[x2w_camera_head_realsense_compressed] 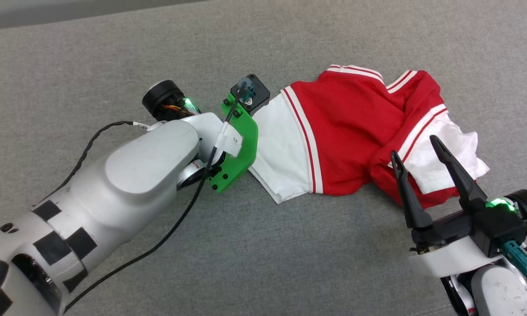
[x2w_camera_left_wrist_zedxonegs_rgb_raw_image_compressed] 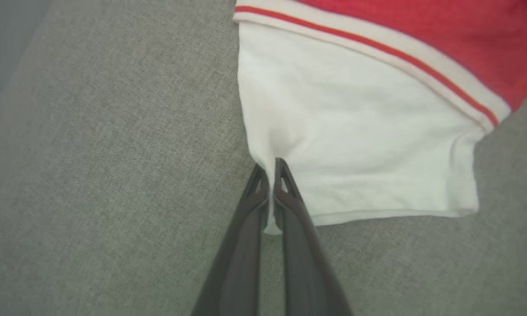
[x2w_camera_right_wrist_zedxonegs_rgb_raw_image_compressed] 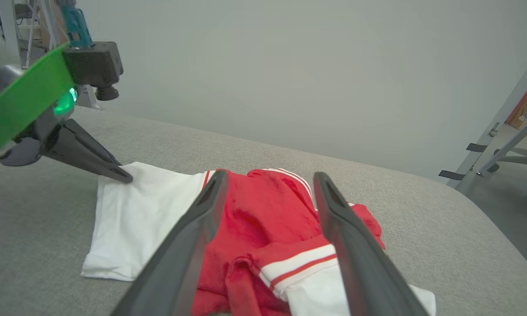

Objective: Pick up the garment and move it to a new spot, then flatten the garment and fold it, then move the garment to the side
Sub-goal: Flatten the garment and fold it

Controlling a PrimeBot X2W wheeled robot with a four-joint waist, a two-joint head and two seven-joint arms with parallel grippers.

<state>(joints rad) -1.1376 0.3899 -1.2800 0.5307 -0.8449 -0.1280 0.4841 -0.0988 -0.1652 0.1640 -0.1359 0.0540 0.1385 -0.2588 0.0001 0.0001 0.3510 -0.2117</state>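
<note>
Red garment (x2w_camera_head_realsense_compressed: 346, 131) crumpled on grey upholstery (x2w_camera_head_realsense_compressed: 114, 52); left pincer (x2w_camera_left_wrist_zedxonegs_rgb_raw_image_compressed: 272, 164) clamped on its sleeve edge (x2w_camera_left_wrist_zedxonegs_rgb_raw_image_compressed: 256, 145); right pincer (x2w_camera_head_realsense_compressed: 414, 146) apart.

The garment (x2w_camera_head_realsense_compressed: 351, 131), a red T-shirt with white sleeves and striped seams, lies rumpled on grey upholstery (x2w_camera_head_realsense_compressed: 114, 52), one sleeve spread flat.

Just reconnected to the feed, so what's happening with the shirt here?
The left gripper is shut on the edge of a soft red T-shirt with white sleeves, pinching one sleeve's hem. The shirt lies crumpled on the grey fabric surface, not yet lifted. The right gripper is open, poised by the other sleeve and gripping nothing.
</note>
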